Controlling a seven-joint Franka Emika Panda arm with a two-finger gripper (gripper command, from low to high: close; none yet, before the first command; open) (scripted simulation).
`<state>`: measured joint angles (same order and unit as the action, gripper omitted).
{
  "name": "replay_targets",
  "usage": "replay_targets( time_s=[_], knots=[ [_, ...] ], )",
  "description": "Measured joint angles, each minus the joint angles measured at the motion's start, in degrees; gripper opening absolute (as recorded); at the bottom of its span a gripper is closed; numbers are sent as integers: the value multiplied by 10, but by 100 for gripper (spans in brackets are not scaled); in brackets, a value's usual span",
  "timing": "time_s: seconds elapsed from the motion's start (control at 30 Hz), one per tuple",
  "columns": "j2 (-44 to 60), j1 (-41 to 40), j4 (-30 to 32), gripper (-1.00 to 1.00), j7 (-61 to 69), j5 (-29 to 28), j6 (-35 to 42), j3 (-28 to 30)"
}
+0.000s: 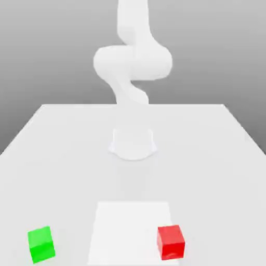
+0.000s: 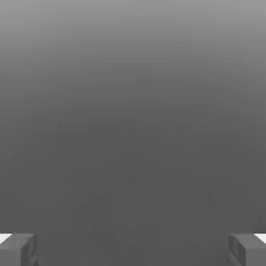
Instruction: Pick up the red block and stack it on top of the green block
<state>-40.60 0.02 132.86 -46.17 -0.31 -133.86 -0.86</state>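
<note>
Grey, featureless backdrop hangs behind a broad white bench [image 1: 62, 150] that stretches toward the camera, with a slightly brighter white rectangular patch [image 1: 134, 231] marked on its near edge.

Starting at the exterior view's left, a small bright green cube-shaped block [image 1: 41, 244] sits flat on the bench near the front corner. Moving across, the brighter patch lies between the two blocks. At the patch's far side, toward the exterior view's right, a small red cube-shaped block [image 1: 171, 242] rests on the bench, straddling the patch's edge. The two blocks are well apart from one another, neither touching anything but the surface under them.

Behind them, in the middle of the bench, the white robot arm [image 1: 132, 65] rises from a round white base [image 1: 133, 144], bends through a thick elbow and runs up out of the top of the exterior view.

From the hand view, the tool [image 2: 133, 249] has its two grey fingers [image 2: 18, 249] standing as wide apart as they go, one at each lower corner, with nothing between them but plain grey surface. It holds nothing. Both blocks lie clear of the tool, untouched; the red block is on the bench, not on the green one.
</note>
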Motion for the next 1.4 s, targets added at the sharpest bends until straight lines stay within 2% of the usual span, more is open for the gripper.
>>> replay_targets(
  time_s=[0.63, 0.8, 0.97, 1.0, 1.23, 1.4],
  knots=[
    [398, 22, 82, 0, -29, -28, -158, -50],
    [502, 32, 102, 0, -30, -27, -201, -55],
    [605, 47, 92, 0, -46, -48, -280, -39],
    [618, 50, 90, -100, -48, -51, -291, -35],
    [617, 50, 90, -100, -48, -50, -290, -35],
    [530, 37, 102, -100, -34, -26, -216, -46]
  ],
)
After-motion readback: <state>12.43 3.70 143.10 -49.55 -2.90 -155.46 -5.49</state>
